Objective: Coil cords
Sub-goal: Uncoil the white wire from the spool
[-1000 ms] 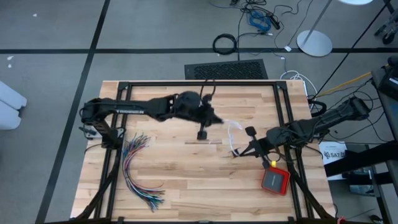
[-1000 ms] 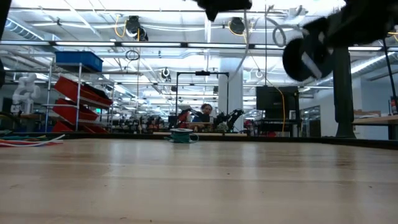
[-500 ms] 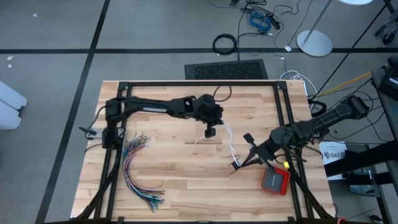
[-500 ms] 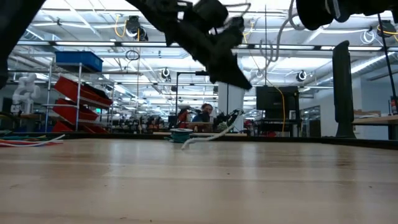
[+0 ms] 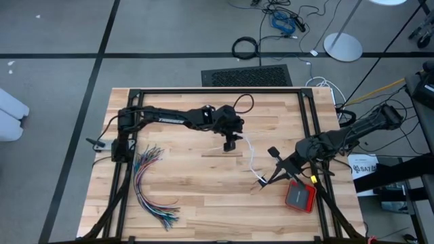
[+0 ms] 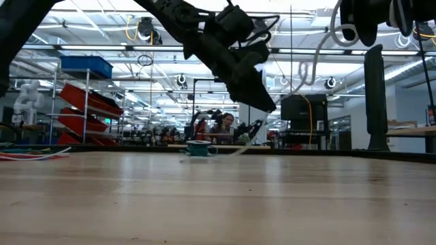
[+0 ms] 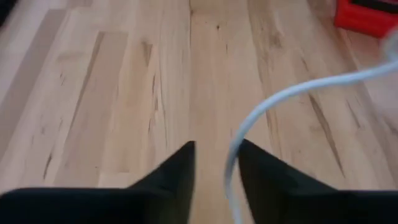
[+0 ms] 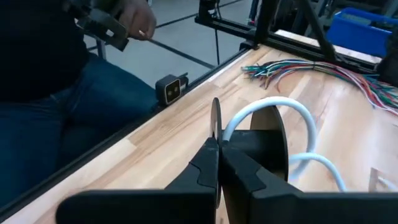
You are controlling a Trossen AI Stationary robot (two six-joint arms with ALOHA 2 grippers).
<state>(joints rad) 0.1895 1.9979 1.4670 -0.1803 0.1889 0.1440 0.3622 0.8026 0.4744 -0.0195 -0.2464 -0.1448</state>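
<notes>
L pincer [image 5: 230, 144] over mid-surface [image 5: 190, 203], arm reaching in from the L side. Fingers apart, moderate gap, tips pointing down at the wood. Wrist cam: white cord [image 7: 292, 92] runs up through the gap betw. the two fingers [image 7: 177, 171], close to one of them; nothing clamped.

White cord [image 5: 251, 159] in the high view: starts just beside L pincer, bends toward the near edge, ends at R pincer [image 5: 266, 179]. Low view shows the stretch under L pincer hanging down to the wood.

R pincer: R of centre, near the front, next to the red box [image 5: 300, 195]. Fingers fully together [image 8: 219, 163]. The cord [image 8: 292, 112] loops out from right behind the tips; can't tell if the end is actually pinched or only lies against them.

Low view: small teal item [image 6: 197, 148] on the surface, far side, looks like a wound coil; detail too small to tell more.

Misc: fanned coloured wires [image 5: 150, 183] on the L part of the surface, well apart from both pincers. Person [image 8: 62, 93] in jeans beside the surface edge, seen by R wrist cam.
</notes>
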